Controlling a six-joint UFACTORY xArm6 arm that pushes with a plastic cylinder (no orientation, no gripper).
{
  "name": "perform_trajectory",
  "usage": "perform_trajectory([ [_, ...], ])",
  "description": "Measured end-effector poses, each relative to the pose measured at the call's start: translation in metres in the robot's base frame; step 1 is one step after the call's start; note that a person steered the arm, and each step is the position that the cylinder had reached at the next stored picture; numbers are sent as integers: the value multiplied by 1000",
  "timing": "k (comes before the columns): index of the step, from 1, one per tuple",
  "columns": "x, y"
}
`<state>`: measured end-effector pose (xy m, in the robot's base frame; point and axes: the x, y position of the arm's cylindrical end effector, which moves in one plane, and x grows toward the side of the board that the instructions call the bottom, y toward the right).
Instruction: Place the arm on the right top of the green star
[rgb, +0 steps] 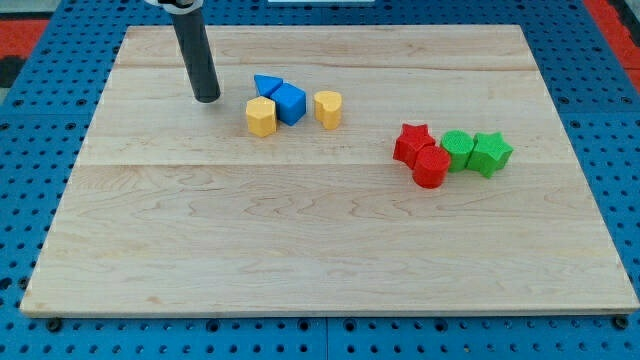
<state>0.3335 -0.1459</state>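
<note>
The green star (491, 152) lies at the view's right on the wooden board (300, 240), at the right end of a tight cluster. A green round block (458, 149) touches its left side. My tip (207, 98) rests on the board near the view's top left, far to the left of the green star. It stands just left of the yellow and blue cluster, apart from every block.
A red star (411, 142) and a red round block (431, 167) sit left of the green pair. Near my tip are a yellow hexagonal block (261, 116), a blue cube (289, 103), a blue triangle (266, 85) and a yellow heart-like block (328, 108).
</note>
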Motion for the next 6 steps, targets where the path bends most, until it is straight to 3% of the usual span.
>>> perform_trajectory([
  [1,7,1],
  [3,100,53],
  [4,86,108],
  [5,72,121],
  [6,58,240],
])
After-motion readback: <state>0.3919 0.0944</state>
